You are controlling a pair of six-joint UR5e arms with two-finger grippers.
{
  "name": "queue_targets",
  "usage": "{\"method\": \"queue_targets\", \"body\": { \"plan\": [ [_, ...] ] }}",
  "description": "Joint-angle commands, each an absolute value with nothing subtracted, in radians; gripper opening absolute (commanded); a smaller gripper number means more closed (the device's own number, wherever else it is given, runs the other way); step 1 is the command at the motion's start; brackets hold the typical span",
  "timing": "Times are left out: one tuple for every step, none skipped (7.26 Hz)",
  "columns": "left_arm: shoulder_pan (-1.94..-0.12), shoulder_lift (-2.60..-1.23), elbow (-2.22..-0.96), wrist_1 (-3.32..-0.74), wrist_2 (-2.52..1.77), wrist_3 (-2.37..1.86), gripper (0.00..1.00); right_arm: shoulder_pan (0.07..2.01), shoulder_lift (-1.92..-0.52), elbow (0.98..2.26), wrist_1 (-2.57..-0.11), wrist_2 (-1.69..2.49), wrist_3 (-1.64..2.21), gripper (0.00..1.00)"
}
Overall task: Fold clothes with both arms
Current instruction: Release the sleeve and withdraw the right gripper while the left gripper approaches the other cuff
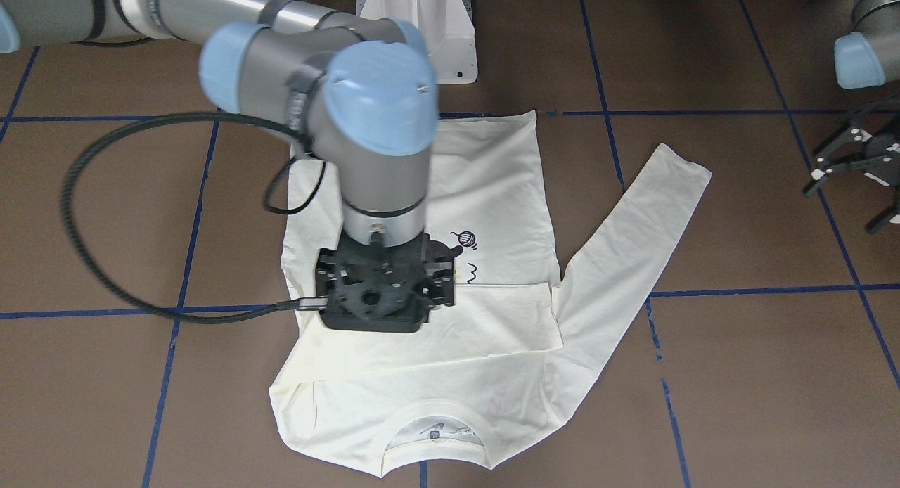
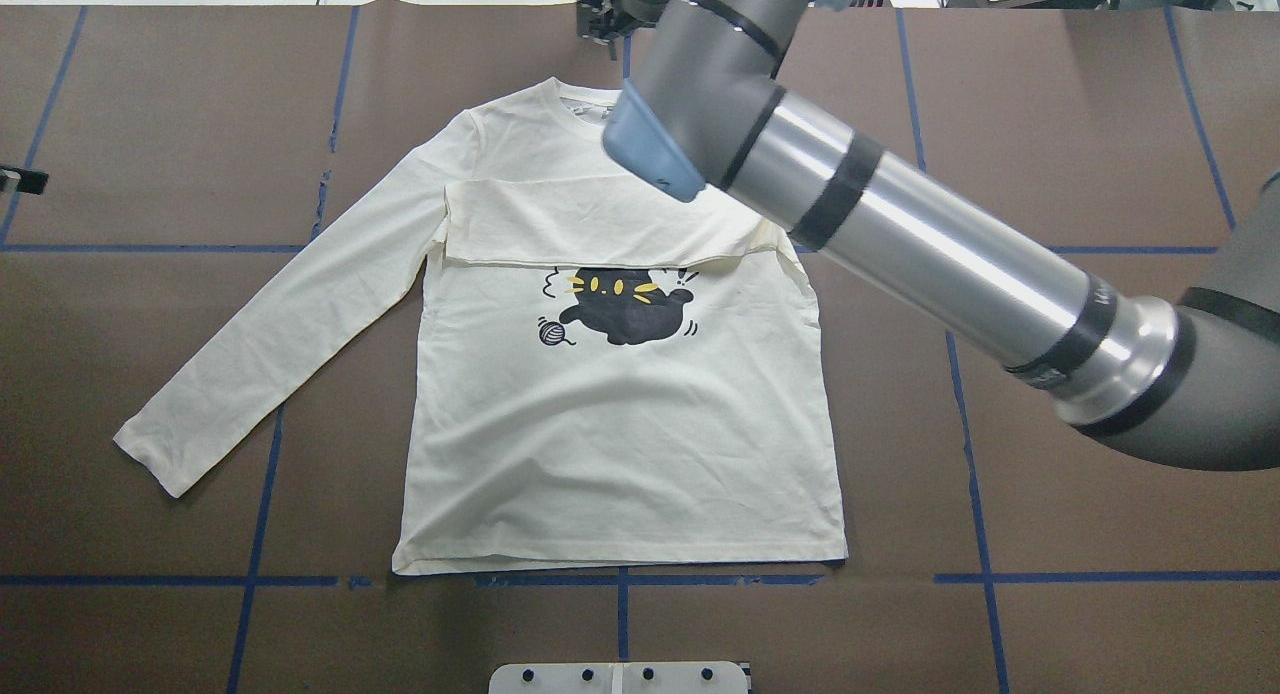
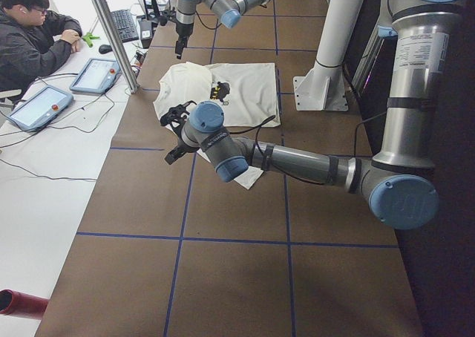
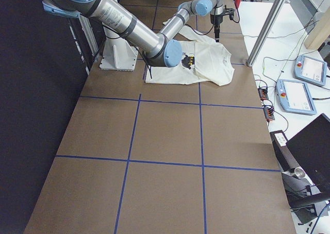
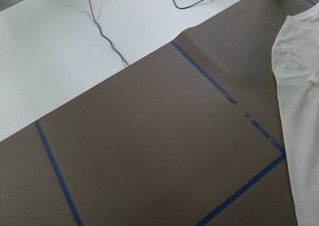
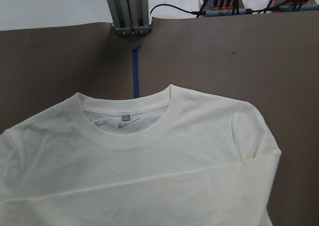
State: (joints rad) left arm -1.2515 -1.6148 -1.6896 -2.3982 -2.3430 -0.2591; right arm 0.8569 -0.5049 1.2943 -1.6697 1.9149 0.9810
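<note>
Folding looks partway done: the T-shirt (image 2: 620,444) lies print-up on the desk (image 2: 1050,474), one sleeve (image 2: 600,219) laid across the chest and the other sleeve (image 2: 270,344) stretched outward. The right hand (image 1: 383,291) hangs above the fold, its jaws wide open. The left hand (image 1: 854,164) sits off the cloth, wide and empty. Next, I judge, it must grip the outstretched cuff and carry it across.

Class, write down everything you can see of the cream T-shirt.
The cream T-shirt lies flat, print up, on the table, collar away from the robot. One sleeve is folded across the chest, its edge at the black cat print beside a yarn ball; the other stretches out sideways. The right hand hangs over the fold.
</note>
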Motion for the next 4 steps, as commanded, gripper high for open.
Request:
{"method": "queue_targets", "body": {
  "plan": [
    [-1.076,-1.608,-1.695,-2.405,-2.214,-0.389,1.00,1.010,-0.824,1.571,-1.686,2.047,0.678,1.00],
    [-1.002,-1.585,-1.697,-2.407,-2.147,-0.394,1.00,1.073,-0.959,1.677,-1.684,2.084,0.561,1.00],
    [-0.946,-1.538,-1.725,-2.408,-2.102,-0.394,1.00,1.109,-1.079,1.751,-1.680,2.109,0.458,1.00],
    [-0.893,-1.502,-1.759,-2.407,-2.059,-0.394,1.00,1.132,-1.182,1.805,-1.674,2.115,0.371,1.00]
  ]
}}
